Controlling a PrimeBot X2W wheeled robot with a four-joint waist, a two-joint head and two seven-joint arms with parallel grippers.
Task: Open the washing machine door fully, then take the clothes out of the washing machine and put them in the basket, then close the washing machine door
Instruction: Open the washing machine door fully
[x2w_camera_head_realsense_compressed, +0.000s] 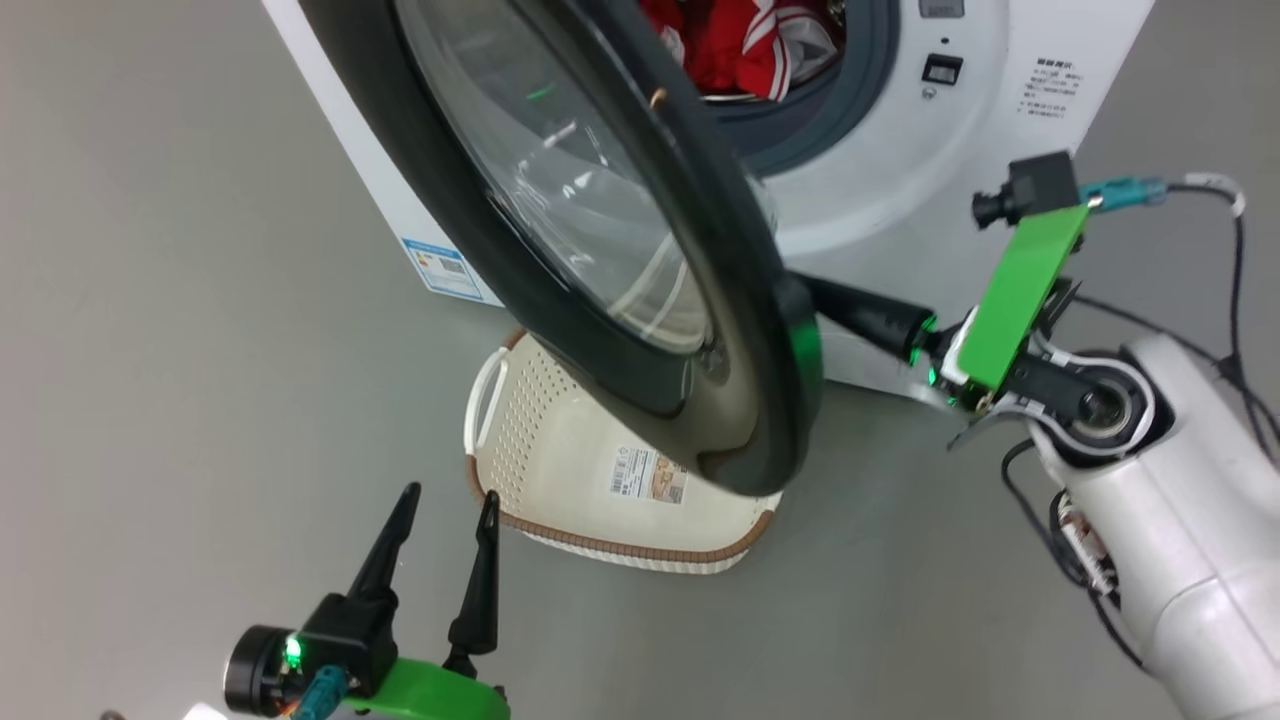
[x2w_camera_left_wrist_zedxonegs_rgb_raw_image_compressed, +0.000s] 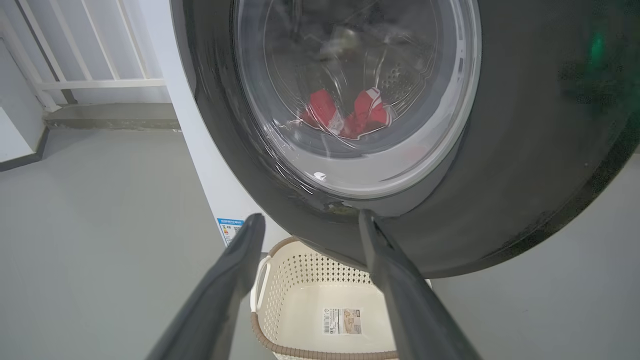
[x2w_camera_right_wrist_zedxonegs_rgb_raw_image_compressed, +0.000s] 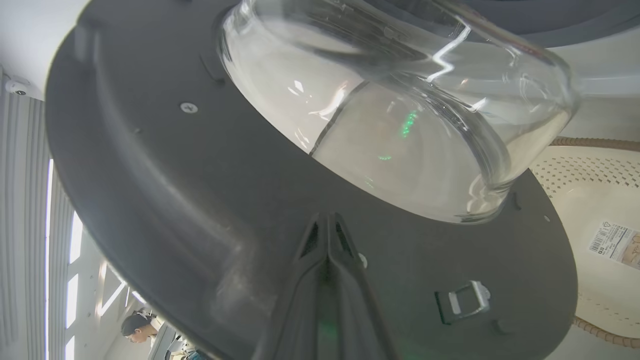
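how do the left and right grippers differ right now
The left gripper is open, fingers spread apart; the right gripper is shut, fingers pressed together. The left gripper hangs free over the floor beside the basket, touching nothing; the right gripper's tips sit against the inner face of the washing machine door, apparently placed to push it. Both have two long dark fingers.

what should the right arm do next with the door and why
Probably push the washing machine door wider with the shut right gripper: its tips sit against the door's inner face, the door stands only partly open above the basket, and the clothes lie inside.
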